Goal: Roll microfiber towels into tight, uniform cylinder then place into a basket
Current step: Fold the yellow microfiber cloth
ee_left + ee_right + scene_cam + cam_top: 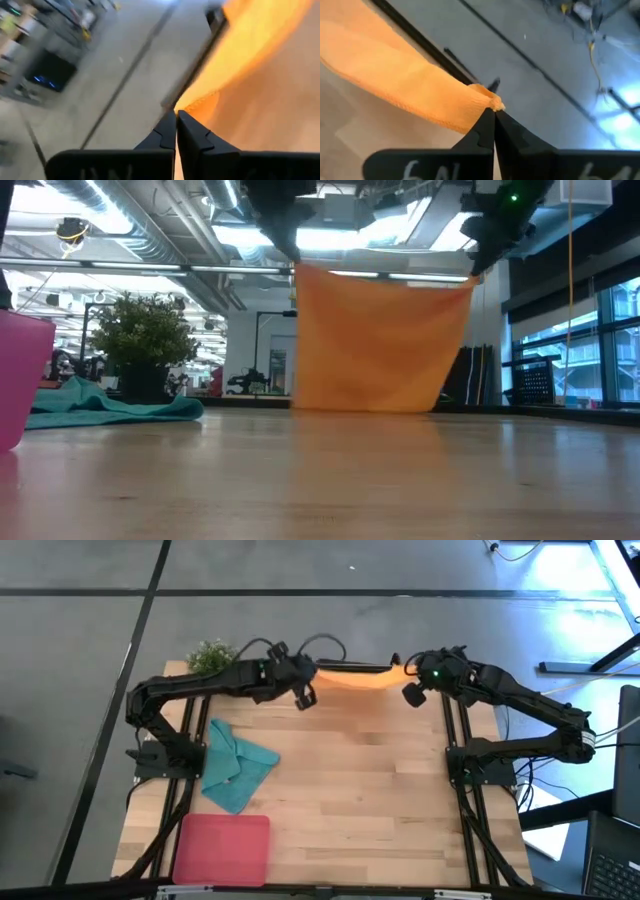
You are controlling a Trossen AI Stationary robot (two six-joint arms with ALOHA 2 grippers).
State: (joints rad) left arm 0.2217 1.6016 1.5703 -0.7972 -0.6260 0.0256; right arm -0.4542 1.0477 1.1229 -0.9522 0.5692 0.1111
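The orange towel [375,340] hangs spread between my two grippers above the table's far edge; it also shows in the high view [355,678]. My left gripper [312,671] is shut on its left top corner, my right gripper [400,668] on its right top corner. The teal towel [233,766] lies crumpled on the table at the left. The pink-red basket [224,849] stands at the near left. My left gripper pinches the orange towel's top corner [189,103] between its two shut fingertips. The towel hangs below, its top edge taut, its lower edge near the tabletop [365,408]; whether it touches I cannot tell. My right gripper pinches the towel's other top corner [490,102] between its shut fingertips, only at their free ends. The cloth runs taut from the corner toward the other arm and hangs flat below.
A small green potted plant [210,656] stands at the far left corner, close behind my left arm. The bare wooden tabletop [370,780] spreads across the middle and right. The teal towel lies just beyond the basket.
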